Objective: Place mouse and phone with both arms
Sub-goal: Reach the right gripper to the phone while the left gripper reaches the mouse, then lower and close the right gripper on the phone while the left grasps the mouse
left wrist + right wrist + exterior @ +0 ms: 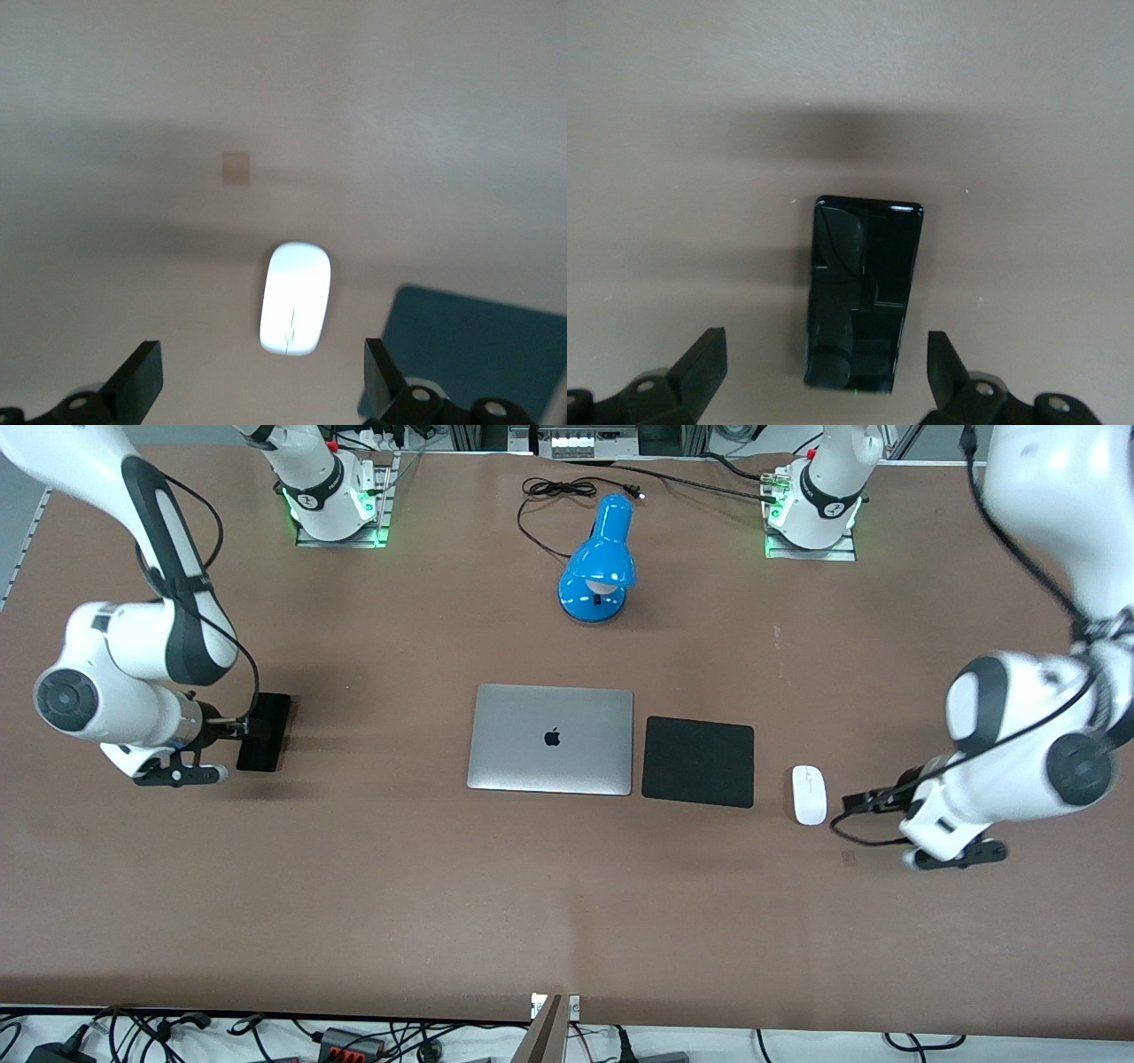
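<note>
A black apple logo marks the laptop (550, 739) lid; no other writing seems legible anywhere.

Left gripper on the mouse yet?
Apart. The left wrist view shows the left gripper open, its fingers standing clear of the mouse with bare table between.

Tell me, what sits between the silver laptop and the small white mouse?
A square matte black mouse pad lies between the closed silver laptop and the white oval mouse, as the front view shows.
</note>
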Action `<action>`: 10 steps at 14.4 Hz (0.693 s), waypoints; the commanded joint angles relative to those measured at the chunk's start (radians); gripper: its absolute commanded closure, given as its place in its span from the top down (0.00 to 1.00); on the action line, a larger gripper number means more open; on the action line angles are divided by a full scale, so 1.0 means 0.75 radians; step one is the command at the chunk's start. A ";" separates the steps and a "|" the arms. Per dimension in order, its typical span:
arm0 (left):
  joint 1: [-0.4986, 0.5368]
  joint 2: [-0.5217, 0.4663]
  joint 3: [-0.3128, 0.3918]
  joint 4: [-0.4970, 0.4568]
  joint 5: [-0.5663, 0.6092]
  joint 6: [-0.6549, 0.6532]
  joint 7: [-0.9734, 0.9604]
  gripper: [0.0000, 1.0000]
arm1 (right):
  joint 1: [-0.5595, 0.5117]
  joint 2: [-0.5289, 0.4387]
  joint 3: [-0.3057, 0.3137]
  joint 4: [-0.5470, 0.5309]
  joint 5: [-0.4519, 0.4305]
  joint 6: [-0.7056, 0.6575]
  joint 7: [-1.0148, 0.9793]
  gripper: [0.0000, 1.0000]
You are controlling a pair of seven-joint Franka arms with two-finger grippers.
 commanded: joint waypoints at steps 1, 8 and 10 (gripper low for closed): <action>-0.003 0.093 -0.002 0.059 -0.004 0.021 0.025 1.00 | -0.038 0.049 0.008 0.005 -0.021 0.045 0.011 1.00; -0.048 0.183 -0.002 0.047 -0.002 0.027 0.023 1.00 | -0.066 0.107 0.010 -0.024 0.006 0.082 0.082 1.00; -0.048 0.202 0.000 0.039 -0.002 0.021 0.023 1.00 | -0.052 0.117 0.010 -0.024 0.006 0.084 0.151 1.00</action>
